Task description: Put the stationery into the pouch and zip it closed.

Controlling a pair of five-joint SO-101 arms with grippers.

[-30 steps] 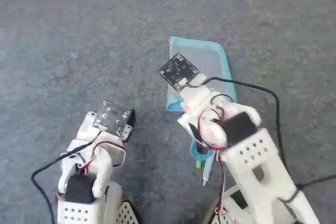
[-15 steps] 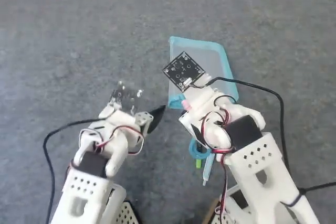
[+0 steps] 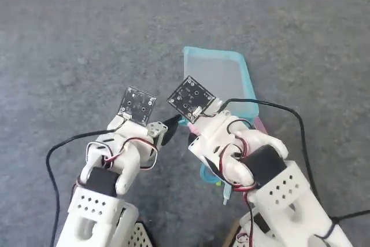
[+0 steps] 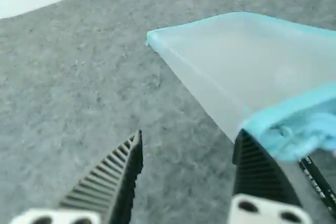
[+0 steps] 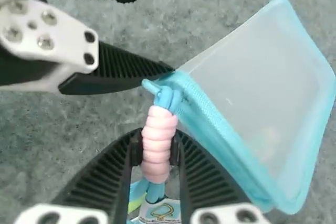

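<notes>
right pincer point(image 5: 156, 141) grips pink pull point(image 5: 156, 128) | pouch point(image 5: 262, 93) beside left pincer point(image 4: 190, 137)

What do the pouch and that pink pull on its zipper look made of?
The pouch looks like frosted translucent soft plastic with turquoise edging; its panel looks milky, half see-through. The pink pull looks like matte rubber or silicone, given its soft rounded ribs.

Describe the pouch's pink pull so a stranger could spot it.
On the grey table lies a translucent, turquoise-edged pouch. At its corner nearest the arms, the right gripper pinches the pink pull. It is ribbed like stacked beads, unlike the turquoise zipper beside it.
</notes>
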